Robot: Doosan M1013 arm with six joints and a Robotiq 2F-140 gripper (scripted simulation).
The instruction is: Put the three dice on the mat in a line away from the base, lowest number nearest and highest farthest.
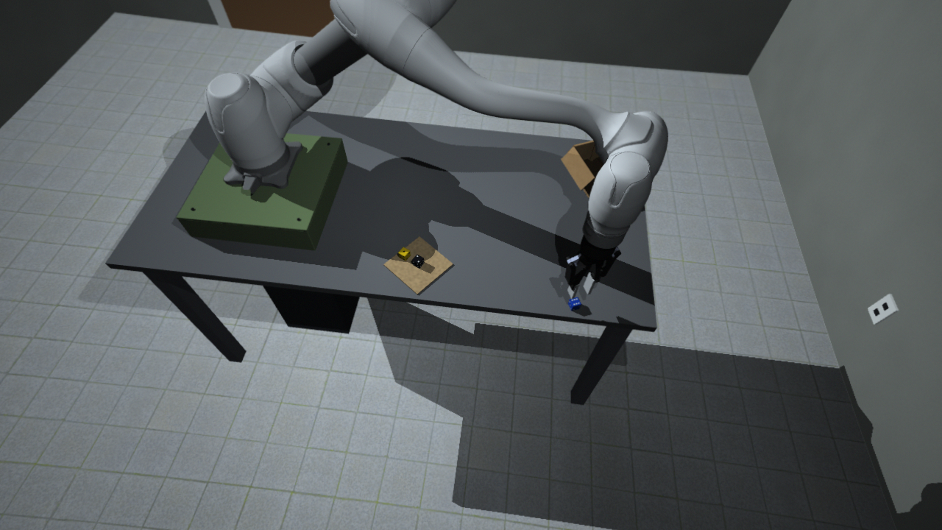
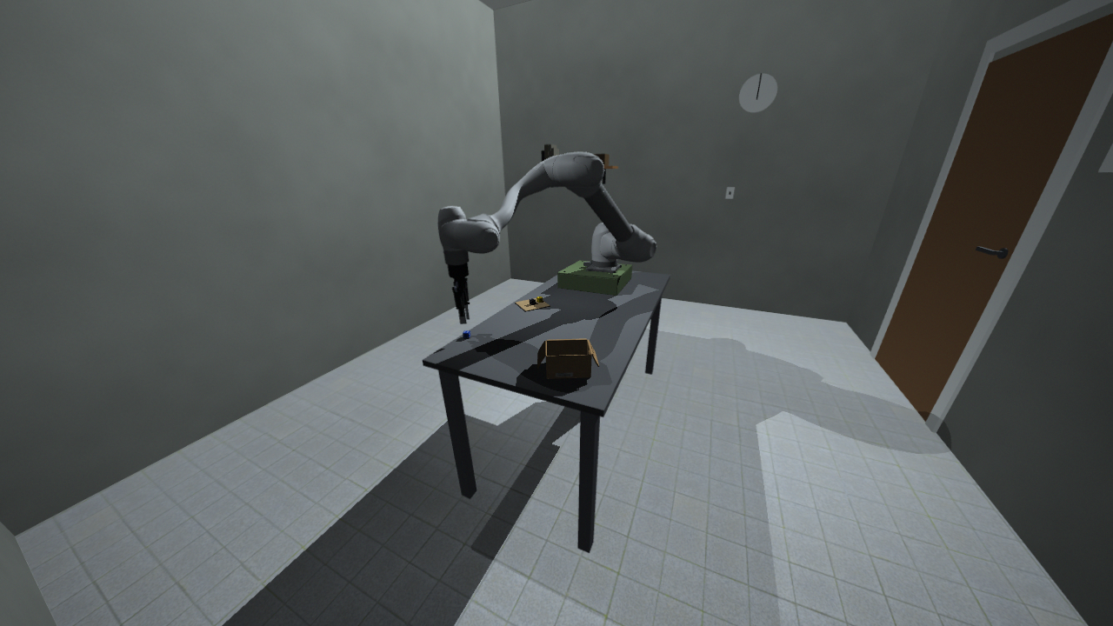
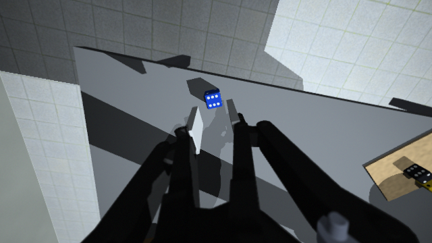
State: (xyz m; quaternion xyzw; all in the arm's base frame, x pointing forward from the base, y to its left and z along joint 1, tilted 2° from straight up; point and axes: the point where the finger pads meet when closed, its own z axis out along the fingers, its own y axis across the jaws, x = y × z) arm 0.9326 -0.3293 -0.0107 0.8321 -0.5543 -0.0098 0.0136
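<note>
A blue die (image 1: 574,303) (image 2: 466,335) (image 3: 213,100) sits flat on the table near its front right corner, six pips up. My gripper (image 1: 580,288) (image 2: 462,318) (image 3: 214,113) hangs above it, pointing down, its fingers partly open with nothing between them. The tan mat (image 1: 419,284) (image 2: 533,309) (image 3: 381,170) carries a yellow die (image 1: 403,252) (image 2: 540,298) (image 3: 426,184) and a black die (image 1: 417,260) (image 2: 532,301) (image 3: 417,171), close together. The yellow one is nearer the robot's base. The black die shows several pips on top; I cannot read the yellow die's top number.
The arm stands on a green plinth (image 1: 217,197) (image 2: 587,280) at the table's far end from the blue die. An open cardboard box (image 1: 578,165) (image 2: 568,365) stands at the back right of the table in the top view. The table's front edge runs close to the blue die.
</note>
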